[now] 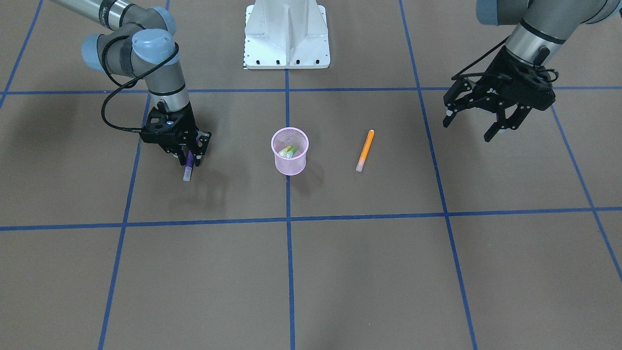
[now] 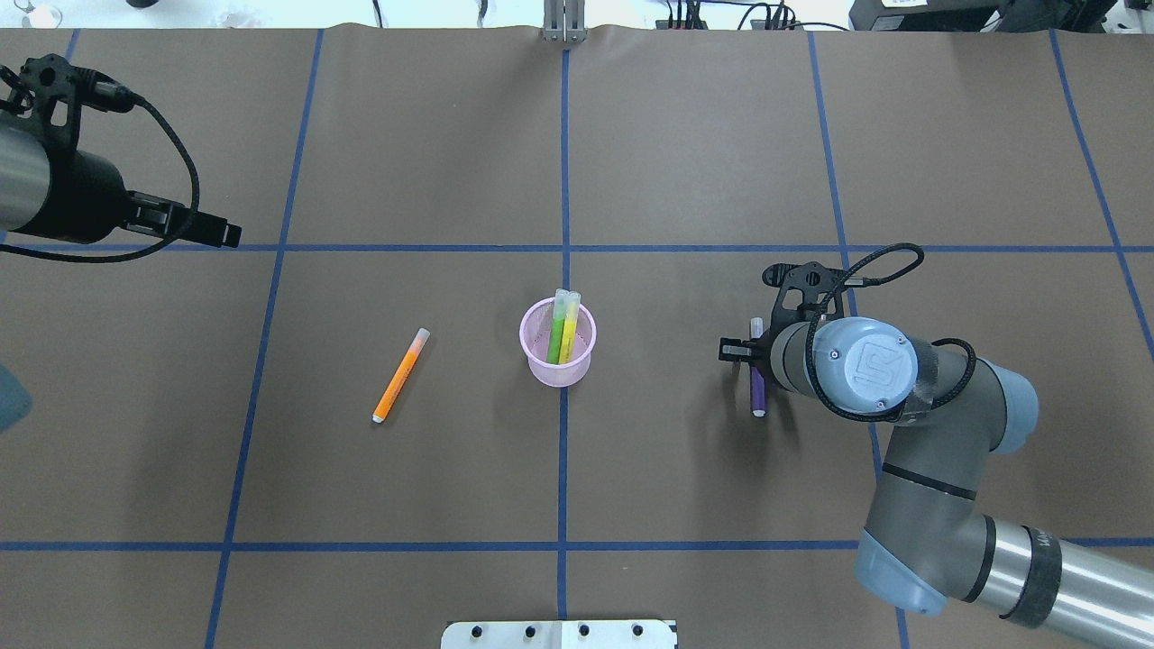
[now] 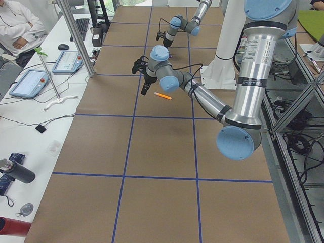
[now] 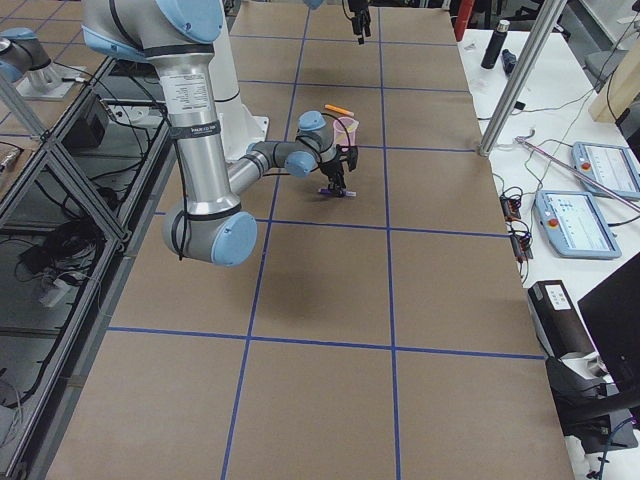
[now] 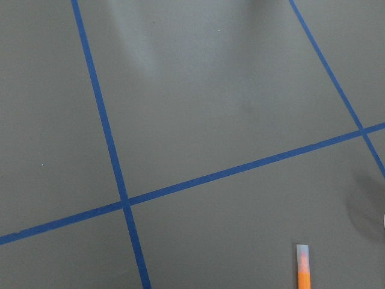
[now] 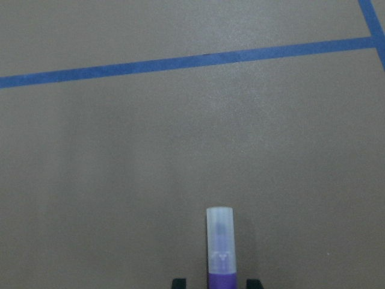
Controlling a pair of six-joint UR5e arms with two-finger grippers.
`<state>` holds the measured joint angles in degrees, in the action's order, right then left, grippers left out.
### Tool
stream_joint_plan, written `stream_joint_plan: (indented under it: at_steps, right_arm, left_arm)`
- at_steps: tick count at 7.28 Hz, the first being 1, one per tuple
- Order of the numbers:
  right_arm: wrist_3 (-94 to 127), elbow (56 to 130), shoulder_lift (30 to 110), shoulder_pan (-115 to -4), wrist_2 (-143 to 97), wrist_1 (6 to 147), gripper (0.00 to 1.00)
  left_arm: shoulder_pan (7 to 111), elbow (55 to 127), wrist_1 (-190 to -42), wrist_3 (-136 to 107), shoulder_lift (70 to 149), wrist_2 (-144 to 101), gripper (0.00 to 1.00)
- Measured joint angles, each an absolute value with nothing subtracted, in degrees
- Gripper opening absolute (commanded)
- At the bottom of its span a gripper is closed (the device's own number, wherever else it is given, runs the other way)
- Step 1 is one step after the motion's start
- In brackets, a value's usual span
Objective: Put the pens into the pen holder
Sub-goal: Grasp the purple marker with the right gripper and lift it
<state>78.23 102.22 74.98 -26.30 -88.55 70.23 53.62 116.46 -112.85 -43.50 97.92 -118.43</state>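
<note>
Right gripper (image 1: 189, 156) closing on the purple pen (image 1: 187, 170), right of the holder (image 2: 559, 371) (two pens already inside); left gripper (image 1: 469, 127) hangs spread and empty, well apart from the orange pen (image 2: 400, 376). A tilted pen may clip the rim and topple the holder.

Brown table (image 2: 685, 135) w/ blue tape grid (image 2: 406, 248): orange pen (image 2: 398, 376) flat, pink pen holder (image 2: 559, 374) upright.
</note>
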Motion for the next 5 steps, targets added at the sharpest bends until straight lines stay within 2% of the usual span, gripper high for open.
stream_joint_plan:
  at_steps: [1, 2, 5]
  right_arm:
    - [78.22, 102.06, 74.97, -26.28, -88.60, 70.23, 0.07]
    - [78.20, 102.00, 74.97, -26.28, -88.67, 70.23, 0.00]
    - [75.79, 102.63, 74.79, -26.67, -88.84, 70.23, 0.00]
  left_arm:
    - [53.63, 116.46, -112.85, -43.50, 97.91, -118.40, 0.99]
    - [53.66, 116.48, -112.85, -43.50, 97.91, -118.39, 0.99]
    - [53.70, 116.46, -112.85, -43.51, 97.81, -118.39, 0.99]
